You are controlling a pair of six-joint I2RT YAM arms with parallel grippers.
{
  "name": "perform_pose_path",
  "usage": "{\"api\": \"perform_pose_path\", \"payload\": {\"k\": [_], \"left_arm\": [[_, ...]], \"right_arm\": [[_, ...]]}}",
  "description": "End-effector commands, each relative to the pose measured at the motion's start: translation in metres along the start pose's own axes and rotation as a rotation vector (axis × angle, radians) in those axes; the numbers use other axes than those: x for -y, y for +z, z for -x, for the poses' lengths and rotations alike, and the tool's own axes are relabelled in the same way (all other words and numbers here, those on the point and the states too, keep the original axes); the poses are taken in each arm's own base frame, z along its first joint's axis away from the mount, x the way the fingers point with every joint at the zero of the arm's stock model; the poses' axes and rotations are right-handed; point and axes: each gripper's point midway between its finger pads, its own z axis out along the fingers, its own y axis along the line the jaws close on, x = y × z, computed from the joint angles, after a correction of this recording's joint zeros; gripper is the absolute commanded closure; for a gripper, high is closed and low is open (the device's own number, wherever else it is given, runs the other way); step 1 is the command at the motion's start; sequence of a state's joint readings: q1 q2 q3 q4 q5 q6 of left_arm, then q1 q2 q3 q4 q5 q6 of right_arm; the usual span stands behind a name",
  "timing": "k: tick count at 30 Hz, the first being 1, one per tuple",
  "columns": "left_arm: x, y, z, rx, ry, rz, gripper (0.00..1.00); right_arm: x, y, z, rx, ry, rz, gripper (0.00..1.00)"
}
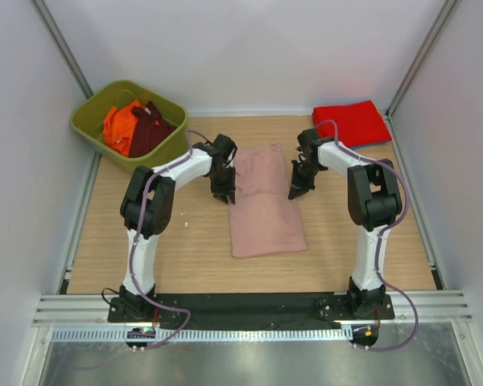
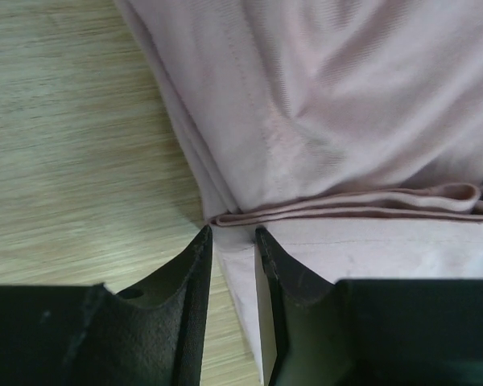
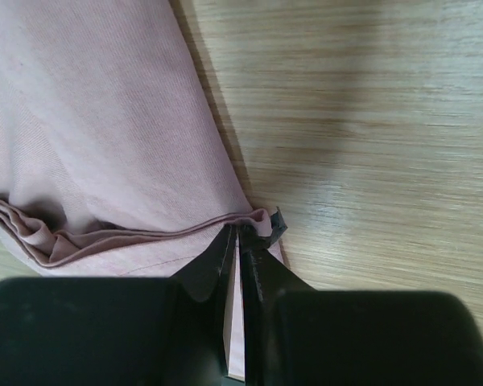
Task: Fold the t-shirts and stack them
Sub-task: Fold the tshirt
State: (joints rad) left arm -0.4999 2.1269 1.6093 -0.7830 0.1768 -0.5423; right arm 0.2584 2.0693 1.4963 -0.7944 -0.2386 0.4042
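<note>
While right fingers [image 3: 232,248] clamp pink t-shirt [image 1: 262,205], left fingers [image 2: 203,245] half-open astride its fold, grip unclear

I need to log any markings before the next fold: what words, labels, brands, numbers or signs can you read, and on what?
None can be read. The pink t-shirt shows plain cloth in every view; the red t-shirt, the shirts in the green bin and the arm bases show no legible lettering.
</note>
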Motion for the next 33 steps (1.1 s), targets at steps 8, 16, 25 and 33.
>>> {"api": "perform_pose_path", "payload": {"k": [8,16,25,33], "left_arm": [[-0.017,-0.018,0.004,0.034,0.04,0.081,0.71],[0.029,-0.084,0.026,0.141,0.043,-0.087,0.63],[0.102,-0.069,0.031,0.075,-0.07,-0.48,0.83],[0.051,0.01,0.001,-0.018,-0.119,-0.264,0.84]], "right_arm": [[-0.011,-0.016,0.026,0.077,-0.041,0.007,0.87],[-0.053,-0.063,0.032,0.127,-0.054,0.15,0.74],[-0.119,-0.045,-0.003,-0.001,-0.03,0.452,0.76],[-0.085,0.006,-0.01,-0.047,-0.006,0.349,0.89]]}}
